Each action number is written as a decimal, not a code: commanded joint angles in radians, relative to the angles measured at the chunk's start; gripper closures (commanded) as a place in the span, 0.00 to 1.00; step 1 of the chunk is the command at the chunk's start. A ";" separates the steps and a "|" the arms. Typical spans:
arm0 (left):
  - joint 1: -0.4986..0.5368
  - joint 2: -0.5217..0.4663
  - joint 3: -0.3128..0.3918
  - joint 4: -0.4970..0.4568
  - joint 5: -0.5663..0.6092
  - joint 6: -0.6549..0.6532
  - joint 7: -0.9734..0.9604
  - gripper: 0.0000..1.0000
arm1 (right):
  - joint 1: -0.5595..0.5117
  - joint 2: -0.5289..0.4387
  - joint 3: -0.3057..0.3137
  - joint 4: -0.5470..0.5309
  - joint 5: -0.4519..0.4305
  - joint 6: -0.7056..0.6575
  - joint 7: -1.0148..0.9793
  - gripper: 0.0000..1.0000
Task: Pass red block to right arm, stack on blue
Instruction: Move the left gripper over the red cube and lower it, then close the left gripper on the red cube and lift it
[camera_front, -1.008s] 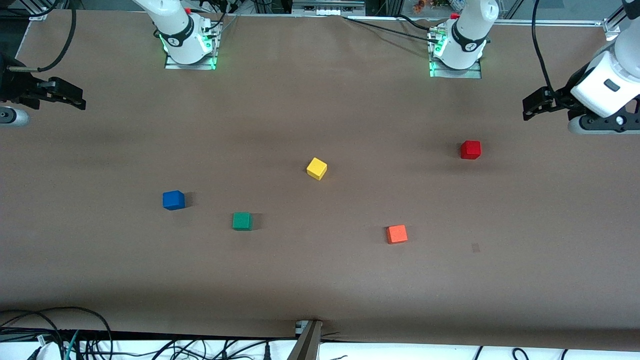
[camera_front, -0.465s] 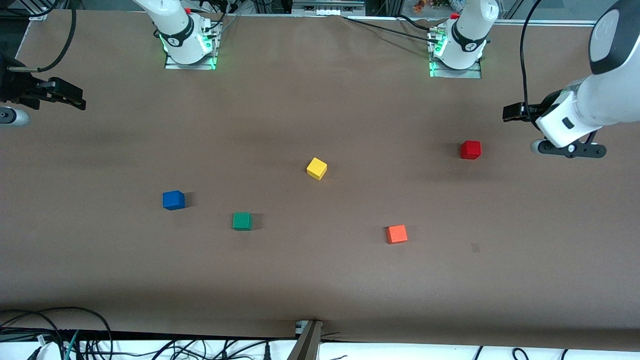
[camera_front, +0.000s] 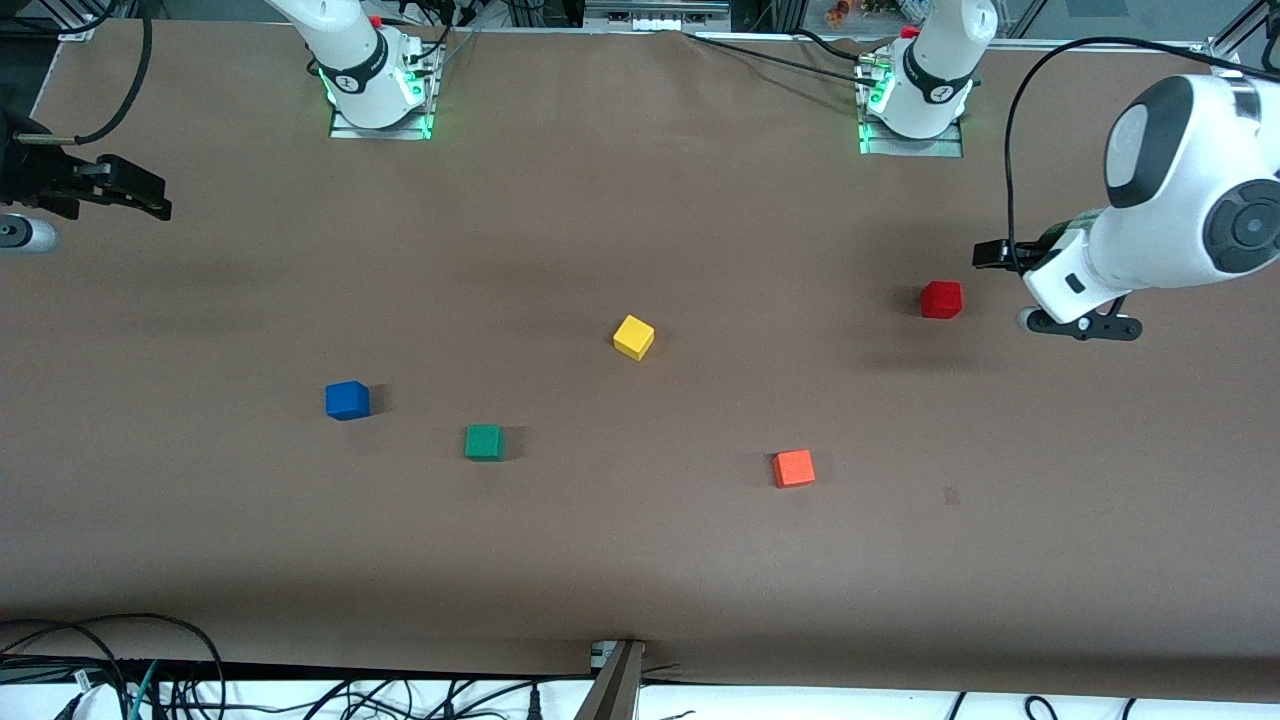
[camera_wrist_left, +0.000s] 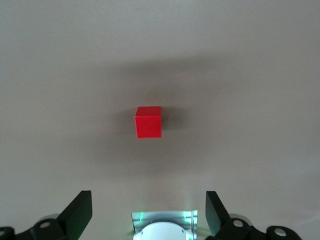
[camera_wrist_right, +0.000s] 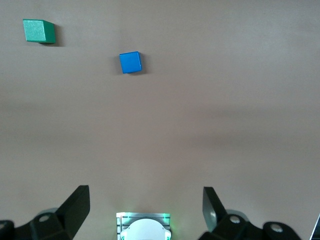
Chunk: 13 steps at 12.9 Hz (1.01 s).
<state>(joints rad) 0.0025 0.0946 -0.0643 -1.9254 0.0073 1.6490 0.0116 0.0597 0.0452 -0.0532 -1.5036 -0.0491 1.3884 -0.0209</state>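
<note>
Table (camera_front: 640, 560) was brown, five cubes spread across it, none touching. Left arm (camera_front: 1180, 220) reached in over the table edge at its own end, near the corner on the robots' side; left gripper (camera_front: 990, 255) hung over bare table just beside the red block (camera_front: 941, 299), toward the left arm's end of it. In the left wrist view the fingers (camera_wrist_left: 80, 212) were spread wide with nothing between them, red block (camera_wrist_left: 149, 121) sitting on the table ahead of them. Right arm waited at the table edge at its own end; right gripper (camera_front: 135, 195) hovered over that edge, fingers (camera_wrist_right: 77, 205) spread wide and empty in its wrist view. Red block sat toward the left arm's end, closer to the robots' edge than the other cubes. Blue (camera_front: 347, 400) sat toward the right arm's end, mid-depth, green (camera_front: 484, 442) beside it and nearer the camera edge. Yellow (camera_front: 633, 337) was near the table center. Orange (camera_front: 793, 468) was nearer the camera edge than red.
</note>
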 joint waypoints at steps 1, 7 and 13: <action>0.005 -0.059 0.000 -0.186 -0.006 0.180 0.030 0.00 | -0.001 0.016 -0.004 0.028 0.014 -0.006 -0.008 0.00; 0.005 0.020 0.000 -0.378 0.014 0.501 0.060 0.00 | 0.023 0.045 -0.002 0.025 0.009 -0.005 0.001 0.00; 0.042 0.106 0.000 -0.465 0.095 0.699 0.079 0.00 | 0.035 0.059 -0.002 0.026 0.014 -0.003 -0.004 0.00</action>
<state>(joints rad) 0.0101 0.1774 -0.0635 -2.3822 0.0708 2.3071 0.0662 0.0919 0.0935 -0.0528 -1.5027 -0.0490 1.3897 -0.0208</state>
